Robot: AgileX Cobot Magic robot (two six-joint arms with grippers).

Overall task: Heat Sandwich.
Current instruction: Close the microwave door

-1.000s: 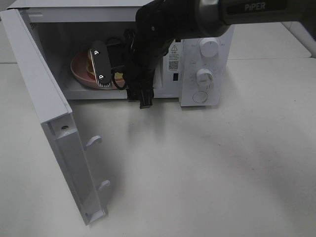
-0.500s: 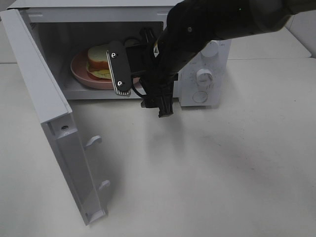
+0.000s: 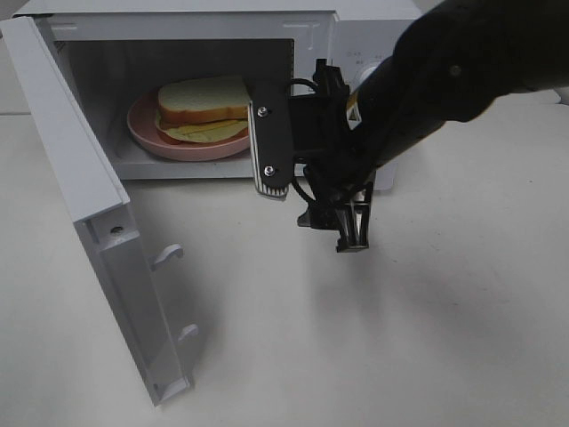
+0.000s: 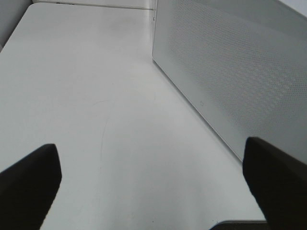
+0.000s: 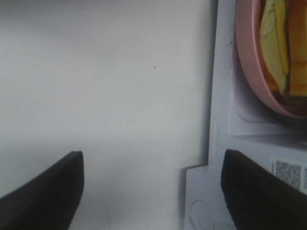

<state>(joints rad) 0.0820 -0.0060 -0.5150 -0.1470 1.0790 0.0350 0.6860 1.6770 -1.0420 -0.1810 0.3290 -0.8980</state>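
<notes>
The sandwich (image 3: 203, 100), white bread with brown crust and yellow filling, lies on a round pink plate (image 3: 147, 129) inside the open microwave (image 3: 356, 36). My right gripper (image 3: 311, 191) is open and empty. It hangs just outside the microwave's mouth, in front of the control panel, apart from the plate. The right wrist view shows its two dark fingertips (image 5: 43, 191) spread wide, with the plate's rim (image 5: 252, 76) and the sandwich's filling (image 5: 276, 43) beyond. My left gripper (image 4: 153, 191) is open and empty over bare table; it does not show in the exterior view.
The microwave door (image 3: 80, 178) stands wide open to the left, its edge reaching toward the table's front. The right arm hides the control knobs. In the left wrist view a white dotted panel (image 4: 230, 72) of the microwave stands close beside the left gripper.
My right gripper has drawn back out of the microwave, toward the right and front. The plate with the sandwich stays inside and now shows almost fully.
</notes>
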